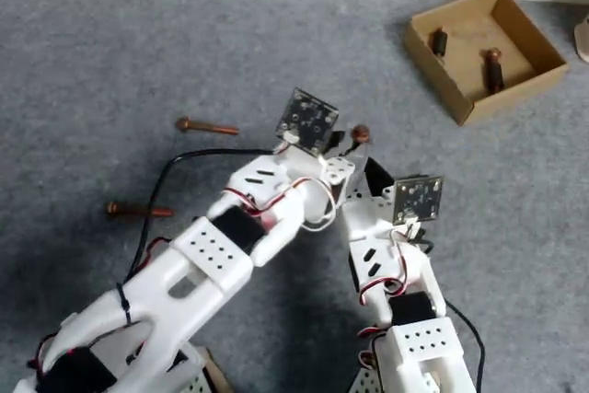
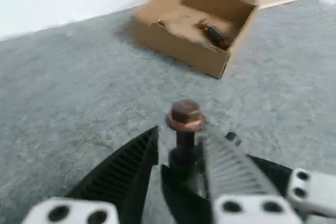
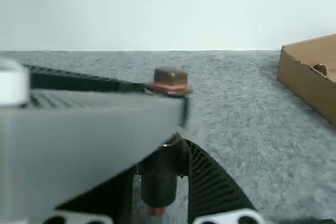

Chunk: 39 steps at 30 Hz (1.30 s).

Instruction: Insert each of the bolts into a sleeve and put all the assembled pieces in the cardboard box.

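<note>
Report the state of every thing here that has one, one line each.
Copper-coloured bolt: head up, pushed through the black sleeve, tip out below.
Left gripper: open, fingers either side of that bolt.
Right gripper: shut on the black sleeve.
Two loose bolts: lying on the grey carpet, no sleeves.
Brown cardboard box: open-topped, two assembled pieces inside.

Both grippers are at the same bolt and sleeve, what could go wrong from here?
The bolt seems seated in the sleeve that the right gripper holds; tilted on the way to the cardboard box, it could slide out. The left gripper, close beside it, might knock it askew.
</note>
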Available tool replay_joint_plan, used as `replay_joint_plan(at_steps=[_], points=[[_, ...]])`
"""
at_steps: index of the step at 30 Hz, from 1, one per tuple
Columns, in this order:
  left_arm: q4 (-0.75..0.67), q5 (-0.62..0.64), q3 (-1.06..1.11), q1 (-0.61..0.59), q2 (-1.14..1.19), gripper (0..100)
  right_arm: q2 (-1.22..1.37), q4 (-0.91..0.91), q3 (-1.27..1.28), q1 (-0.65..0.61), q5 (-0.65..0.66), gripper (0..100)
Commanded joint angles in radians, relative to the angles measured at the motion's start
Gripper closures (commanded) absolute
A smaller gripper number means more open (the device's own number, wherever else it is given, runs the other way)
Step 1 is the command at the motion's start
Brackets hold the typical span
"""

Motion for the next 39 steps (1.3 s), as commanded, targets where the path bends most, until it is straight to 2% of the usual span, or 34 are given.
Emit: replay_joint_plan(at_steps=[1, 4, 13, 20, 28, 35, 39], points=[[0.035, 0.015, 0.068, 0.015, 0.004, 62, -0.021, -0.030, 0.130, -0.002, 0.002, 99.4], [0.087, 0.101, 0.071, 0.015, 0.008, 56, -0.021, -0.030, 0.130, -0.002, 0.002, 99.4], [0.140, 0.160, 0.070, 0.004, 0.004, 56, -0.025, 0.070, 0.128, 0.031, -0.006, 99.4], [0.147, 0.269, 0.045, -0.056, 0.002, 56, -0.021, 0.139, 0.128, 0.036, -0.008, 99.4], [0.338, 0.267, -0.039, -0.062, 0.002, 56, -0.019, 0.159, 0.081, 0.134, -0.008, 99.4], [0.336, 0.267, -0.036, -0.117, 0.012, 56, -0.018, 0.470, -0.105, 0.139, -0.008, 99.4], [0.336, 0.269, -0.035, -0.143, 0.013, 56, -0.018, 0.515, -0.188, 0.140, -0.006, 99.4]])
